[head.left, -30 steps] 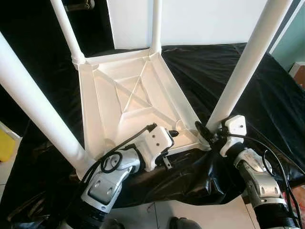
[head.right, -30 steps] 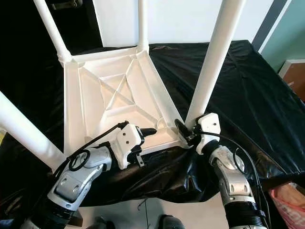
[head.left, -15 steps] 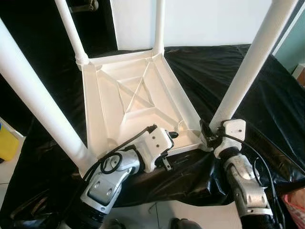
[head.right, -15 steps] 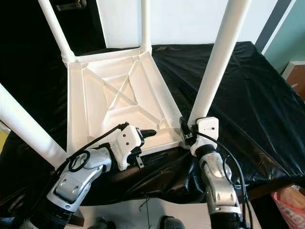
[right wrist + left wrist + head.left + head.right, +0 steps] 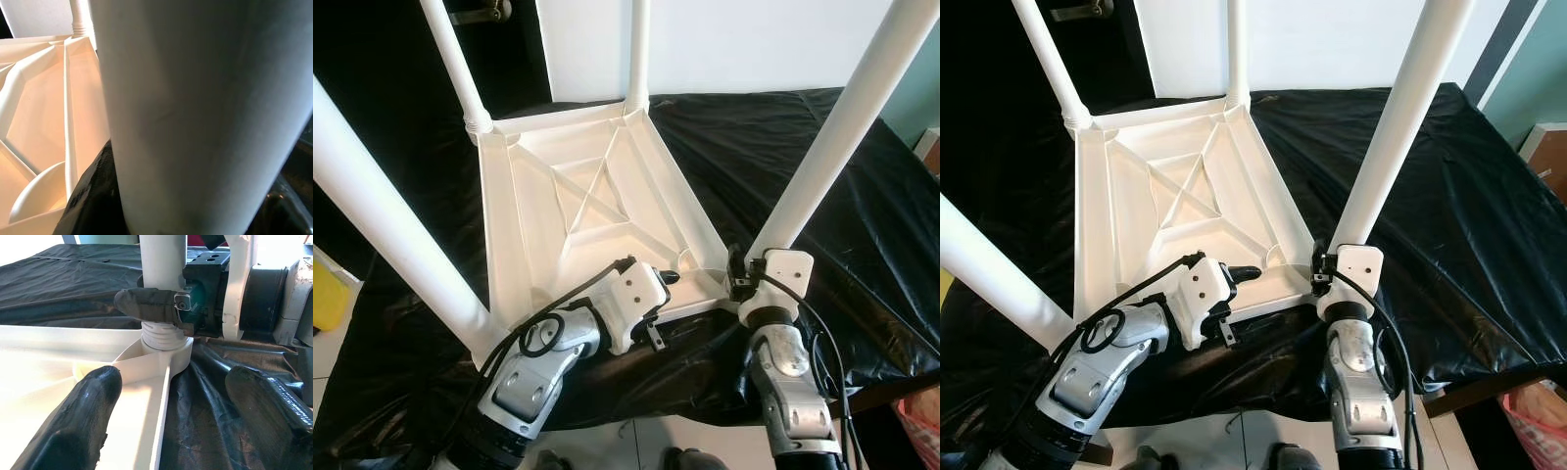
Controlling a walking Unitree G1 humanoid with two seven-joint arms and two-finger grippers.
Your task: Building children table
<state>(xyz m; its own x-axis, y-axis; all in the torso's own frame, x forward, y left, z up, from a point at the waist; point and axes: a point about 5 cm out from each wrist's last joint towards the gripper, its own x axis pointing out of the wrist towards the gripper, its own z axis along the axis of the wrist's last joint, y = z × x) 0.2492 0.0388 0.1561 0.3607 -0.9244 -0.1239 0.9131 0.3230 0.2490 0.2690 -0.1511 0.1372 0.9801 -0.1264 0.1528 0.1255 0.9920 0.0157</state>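
Note:
A white plastic children's table [image 5: 578, 196] lies upside down on a black sheet, legs pointing up. My left gripper [image 5: 668, 279] rests at the table's near rim. In the left wrist view its fingers [image 5: 93, 396] stand open, one over the table's underside and one over the sheet. My right gripper [image 5: 736, 277] is at the foot of the near right leg [image 5: 822, 157], shut around it just above the threaded socket [image 5: 164, 338]. One right finger [image 5: 146, 303] crosses the front of that leg. In the right wrist view the leg [image 5: 195, 107] is very close, with a black finger [image 5: 95, 196] beside it.
Three more legs stand up: near left [image 5: 391, 225], far left [image 5: 455, 64], far right [image 5: 638, 49]. The black sheet [image 5: 783, 127] stretches to the right and back. A white panel [image 5: 724, 39] stands behind. A yellow object [image 5: 325, 294] sits low at the left.
My right forearm has swung in to the left, under the near right leg, while its gripper stayed at the leg's foot. The left arm has held still.

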